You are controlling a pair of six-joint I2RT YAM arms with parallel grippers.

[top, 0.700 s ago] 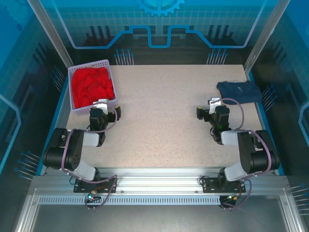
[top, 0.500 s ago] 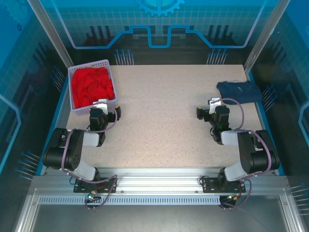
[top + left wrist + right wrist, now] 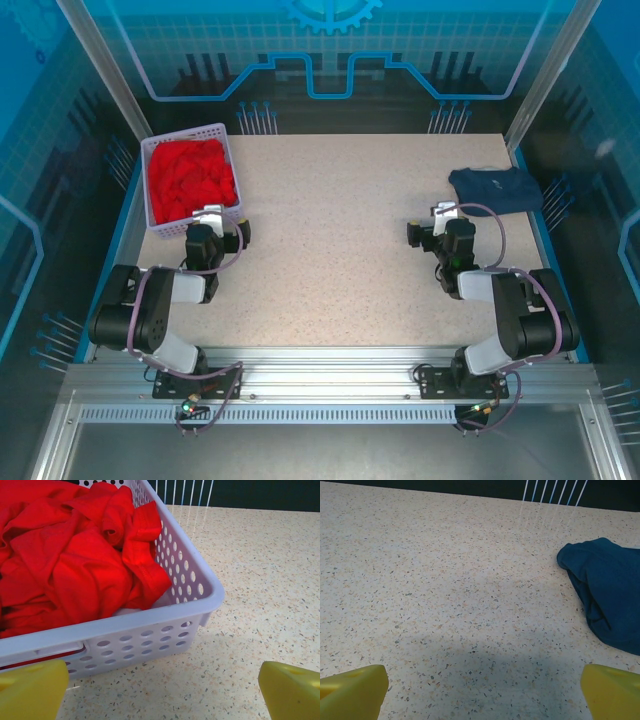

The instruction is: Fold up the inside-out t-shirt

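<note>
Both arms crouch low, unmoved. The left hand (image 3: 162, 692) gapes empty just short of the basket (image 3: 150, 632) holding the red t-shirt (image 3: 75, 565); the right hand (image 3: 482, 692) gapes empty far right of it.

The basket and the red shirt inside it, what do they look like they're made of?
The basket looks like moulded plastic, pale lilac-white and smooth with a slight sheen; the rows of oval holes and the thick rounded rim suggest it. The red t-shirt looks like soft matte knit cloth, perhaps cotton or a blend: it crumples in loose folds and shows a stitched hem.
</note>
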